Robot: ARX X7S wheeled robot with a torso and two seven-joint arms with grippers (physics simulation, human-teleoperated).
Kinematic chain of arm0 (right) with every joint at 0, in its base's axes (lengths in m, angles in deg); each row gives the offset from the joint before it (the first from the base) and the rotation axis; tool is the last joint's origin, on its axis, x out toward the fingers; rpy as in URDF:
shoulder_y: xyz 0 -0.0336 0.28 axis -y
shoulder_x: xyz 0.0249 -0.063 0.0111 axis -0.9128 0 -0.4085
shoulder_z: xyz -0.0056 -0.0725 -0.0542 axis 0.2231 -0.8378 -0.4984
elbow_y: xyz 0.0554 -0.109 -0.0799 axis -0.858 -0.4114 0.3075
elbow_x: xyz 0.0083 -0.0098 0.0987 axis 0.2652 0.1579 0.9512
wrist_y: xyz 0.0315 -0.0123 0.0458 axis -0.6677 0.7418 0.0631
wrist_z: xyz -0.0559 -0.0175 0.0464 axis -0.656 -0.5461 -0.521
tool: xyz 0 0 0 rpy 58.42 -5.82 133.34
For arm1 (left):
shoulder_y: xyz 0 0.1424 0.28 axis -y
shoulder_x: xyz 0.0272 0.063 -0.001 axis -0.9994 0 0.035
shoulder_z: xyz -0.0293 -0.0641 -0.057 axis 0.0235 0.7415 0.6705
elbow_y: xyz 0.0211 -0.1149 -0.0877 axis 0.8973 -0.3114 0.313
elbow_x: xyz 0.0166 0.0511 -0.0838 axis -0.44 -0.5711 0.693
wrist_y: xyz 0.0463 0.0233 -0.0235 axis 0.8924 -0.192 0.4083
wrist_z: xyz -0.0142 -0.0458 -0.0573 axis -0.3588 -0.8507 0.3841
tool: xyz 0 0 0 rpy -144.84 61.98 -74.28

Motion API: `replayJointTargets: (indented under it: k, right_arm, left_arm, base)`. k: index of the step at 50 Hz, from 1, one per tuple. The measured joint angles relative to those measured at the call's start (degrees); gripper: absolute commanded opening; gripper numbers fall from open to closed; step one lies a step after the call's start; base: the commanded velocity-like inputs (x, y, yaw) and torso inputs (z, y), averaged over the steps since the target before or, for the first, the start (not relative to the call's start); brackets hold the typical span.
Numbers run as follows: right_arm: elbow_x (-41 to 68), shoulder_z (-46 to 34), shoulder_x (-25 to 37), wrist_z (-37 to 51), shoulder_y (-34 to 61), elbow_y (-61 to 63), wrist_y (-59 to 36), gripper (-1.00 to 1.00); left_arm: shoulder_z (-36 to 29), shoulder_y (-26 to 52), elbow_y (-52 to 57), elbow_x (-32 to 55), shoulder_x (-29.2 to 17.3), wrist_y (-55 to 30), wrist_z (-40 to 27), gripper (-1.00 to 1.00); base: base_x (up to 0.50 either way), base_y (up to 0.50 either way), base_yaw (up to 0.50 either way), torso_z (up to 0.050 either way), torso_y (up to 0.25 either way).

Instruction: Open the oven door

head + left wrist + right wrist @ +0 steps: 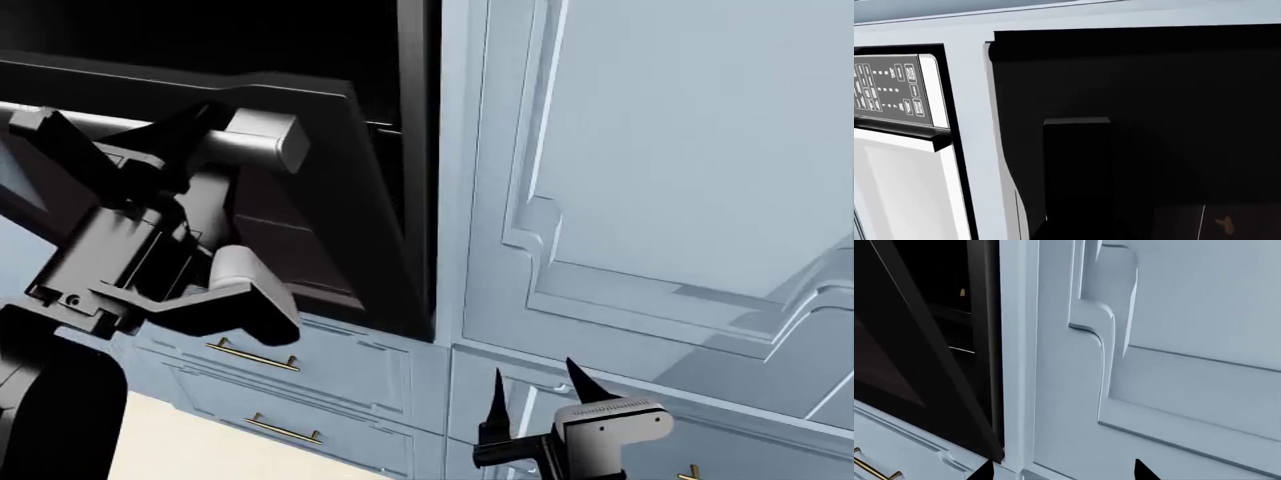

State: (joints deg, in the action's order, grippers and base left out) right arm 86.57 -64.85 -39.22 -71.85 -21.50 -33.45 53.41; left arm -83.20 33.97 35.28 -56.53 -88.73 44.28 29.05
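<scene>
At the top edge of the half-lowered oven door (334, 220), the left gripper (180, 165) sits at the crosswise handle (260, 138), jaws hidden, while the right gripper (534, 395) hangs open, far lower.

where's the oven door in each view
Head view: oven door tilted open at upper left, left pincer at its silver handle.
Right wrist view: its dark edge slants along the left side.
Left wrist view: its dark panel fills the right side.
Shared landmark: pale blue cabinet frame beside the oven.
</scene>
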Motion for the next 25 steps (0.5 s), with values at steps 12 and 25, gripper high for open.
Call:
replayJointTargets:
  k: [12, 25]
  right_arm:
    - [0.06, -0.17, 0.14, 0.19, -0.03, 0.03, 0.12, 1.0]
    - [0.09, -0.39, 0.3, 0.41, -0.01, 0.17, 0.06, 1.0]
  left_arm:
    - [0.98, -3.2, 1.53, -0.79, 0.07, -0.46, -2.23, -1.0]
    - [2.07, -4.99, 4.08, -1.33, -1.03, -1.37, 0.0, -1.0]
  base:
    - [0.0, 0.0, 0.0, 0.001, 0.003]
    - [0.0, 0.0, 0.0, 0.001, 0.003]
